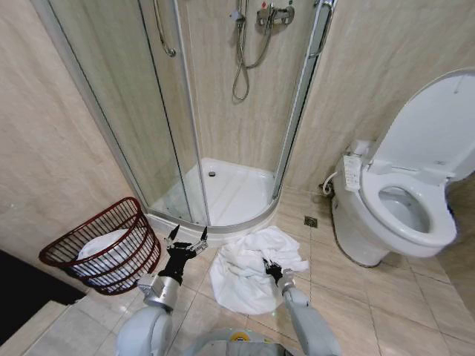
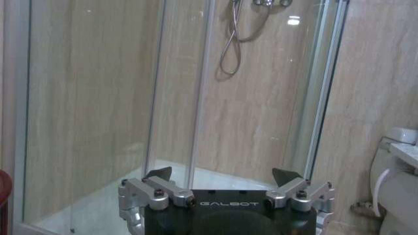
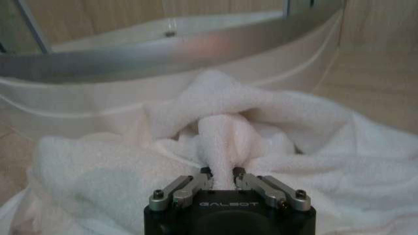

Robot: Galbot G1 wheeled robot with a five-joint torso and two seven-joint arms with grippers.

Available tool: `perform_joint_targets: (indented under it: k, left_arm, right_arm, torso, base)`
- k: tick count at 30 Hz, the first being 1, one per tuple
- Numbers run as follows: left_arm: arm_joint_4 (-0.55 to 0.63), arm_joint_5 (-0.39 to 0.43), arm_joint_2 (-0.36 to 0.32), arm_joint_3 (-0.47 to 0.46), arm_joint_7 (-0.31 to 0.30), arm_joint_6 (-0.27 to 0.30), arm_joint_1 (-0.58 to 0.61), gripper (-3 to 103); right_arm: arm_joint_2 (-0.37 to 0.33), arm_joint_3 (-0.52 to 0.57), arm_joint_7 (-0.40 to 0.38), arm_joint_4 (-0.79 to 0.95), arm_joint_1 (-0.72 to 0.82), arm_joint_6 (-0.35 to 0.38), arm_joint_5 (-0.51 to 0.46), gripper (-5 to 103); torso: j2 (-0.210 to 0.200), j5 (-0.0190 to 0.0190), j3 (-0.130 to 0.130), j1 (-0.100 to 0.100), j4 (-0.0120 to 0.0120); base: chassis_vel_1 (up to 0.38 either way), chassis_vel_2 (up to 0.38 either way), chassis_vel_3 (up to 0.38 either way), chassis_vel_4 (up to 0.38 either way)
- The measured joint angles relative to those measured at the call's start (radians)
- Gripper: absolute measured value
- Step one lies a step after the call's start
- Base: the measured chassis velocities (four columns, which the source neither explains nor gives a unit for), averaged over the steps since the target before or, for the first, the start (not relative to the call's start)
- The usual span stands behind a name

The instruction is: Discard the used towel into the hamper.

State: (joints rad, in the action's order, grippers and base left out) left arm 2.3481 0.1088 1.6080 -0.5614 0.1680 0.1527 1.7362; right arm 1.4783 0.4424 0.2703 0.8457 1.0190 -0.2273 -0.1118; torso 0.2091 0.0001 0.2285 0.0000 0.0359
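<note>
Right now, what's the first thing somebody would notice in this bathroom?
Probably the big white towel crumpled on the floor tiles before the shower, with the right gripper pinching a fold of it. Next, the hamper, standing upright by the wall to the left with something white inside, and the left gripper open beside it.

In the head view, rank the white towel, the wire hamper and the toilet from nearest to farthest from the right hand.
1. Crumpled white towel, pinched in the right hand.
2. White toilet, to its right.
3. Reddish-brown wire hamper, to the left by the wall.
</note>
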Motion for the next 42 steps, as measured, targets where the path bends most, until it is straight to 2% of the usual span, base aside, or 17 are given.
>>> perform_joint_targets:
  k: [5, 6, 10, 12, 13, 16, 18, 21, 22, 26, 28, 31, 36, 42]
  left_arm:
    - [0.0, 0.0, 0.0, 0.0, 0.0, 0.0, 0.0, 100]
    - [0.0, 0.0, 0.0, 0.0, 0.0, 0.0, 0.0, 100]
    - [0.0, 0.0, 0.0, 0.0, 0.0, 0.0, 0.0, 100]
    - [0.0, 0.0, 0.0, 0.0, 0.0, 0.0, 0.0, 100]
    - [0.0, 0.0, 0.0, 0.0, 0.0, 0.0, 0.0, 100]
    - [0.0, 0.0, 0.0, 0.0, 0.0, 0.0, 0.0, 100]
    - [0.0, 0.0, 0.0, 0.0, 0.0, 0.0, 0.0, 100]
    - [0.0, 0.0, 0.0, 0.0, 0.0, 0.0, 0.0, 100]
    - [0.0, 0.0, 0.0, 0.0, 0.0, 0.0, 0.0, 100]
    - [0.0, 0.0, 0.0, 0.0, 0.0, 0.0, 0.0, 100]
    - [0.0, 0.0, 0.0, 0.0, 0.0, 0.0, 0.0, 100]
    - [0.0, 0.0, 0.0, 0.0, 0.0, 0.0, 0.0, 100]
    - [0.0, 0.0, 0.0, 0.0, 0.0, 0.0, 0.0, 100]
    - [0.0, 0.0, 0.0, 0.0, 0.0, 0.0, 0.0, 100]
  right_arm:
    - [0.0, 0.013, -0.024, 0.128, 0.076, -0.082, 0.054, 13]
    - [0.0, 0.013, -0.024, 0.128, 0.076, -0.082, 0.054, 13]
    - [-0.01, 0.031, -0.031, 0.334, 0.182, -0.097, 0.057, 13]
    - [-0.016, 0.04, -0.036, 0.451, 0.248, -0.113, 0.037, 13]
    - [-0.016, 0.04, -0.036, 0.451, 0.248, -0.113, 0.037, 13]
    - [-0.02, 0.056, -0.058, 0.656, 0.36, -0.126, 0.001, 13]
    - [-0.02, 0.059, -0.06, 0.686, 0.376, -0.127, -0.001, 13]
    - [-0.012, 0.099, -0.057, 0.899, 0.476, -0.134, -0.014, 13]
    - [-0.012, 0.099, -0.057, 0.899, 0.476, -0.134, -0.014, 13]
    - [0.007, 0.153, -0.022, 1.135, 0.565, -0.123, -0.095, 13]
    - [0.013, 0.155, -0.03, 1.163, 0.573, -0.132, -0.108, 13]
    - [0.058, 0.18, -0.074, 1.32, 0.606, -0.154, -0.13, 13]
    - [0.068, 0.215, -0.084, 1.449, 0.602, -0.172, -0.104, 13]
    - [0.069, 0.262, -0.084, 1.516, 0.586, -0.169, -0.096, 13]
  torso:
    - [0.0, 0.0, 0.0, 0.0, 0.0002]
    - [0.0, 0.0, 0.0, 0.0, 0.0002]
    - [0.0, -0.0001, 0.0, 0.0, 0.0]
    - [0.0, -0.0003, 0.0, 0.0, -0.0002]
    - [0.0, -0.0003, 0.0, 0.0, -0.0002]
    - [0.0, -0.0002, 0.0, 0.0, -0.0001]
    - [0.0, -0.0001, 0.0, 0.0, -0.0001]
    - [0.0, 0.0001, 0.0, 0.0, 0.0]
    - [0.0, 0.0001, 0.0, 0.0, 0.0]
    - [0.0, -0.0004, 0.0, 0.0, -0.0003]
    - [0.0, -0.0004, 0.0, 0.0, -0.0001]
    - [0.0, -0.0003, 0.0, 0.0, -0.0001]
    - [0.0, -0.0003, 0.0, 0.0, 0.0]
    - [0.0, 0.0, 0.0, 0.0, 0.0]
  base:
    - [0.0, 0.0, 0.0, 0.0]
    - [0.0, 0.0, 0.0, 0.0]
    - [0.0, 0.0, 0.0, 0.0]
    - [0.0, 0.0, 0.0, 0.0]
    - [0.0, 0.0, 0.0, 0.0]
    - [0.0, 0.0, 0.0, 0.0]
    - [0.0, 0.0, 0.0, 0.0]
    - [0.0, 0.0, 0.0, 0.0]
    - [0.0, 0.0, 0.0, 0.0]
    - [0.0, 0.0, 0.0, 0.0]
    - [0.0, 0.0, 0.0, 0.0]
    - [0.0, 0.0, 0.0, 0.0]
    - [0.0, 0.0, 0.0, 0.0]
    - [0.0, 0.0, 0.0, 0.0]
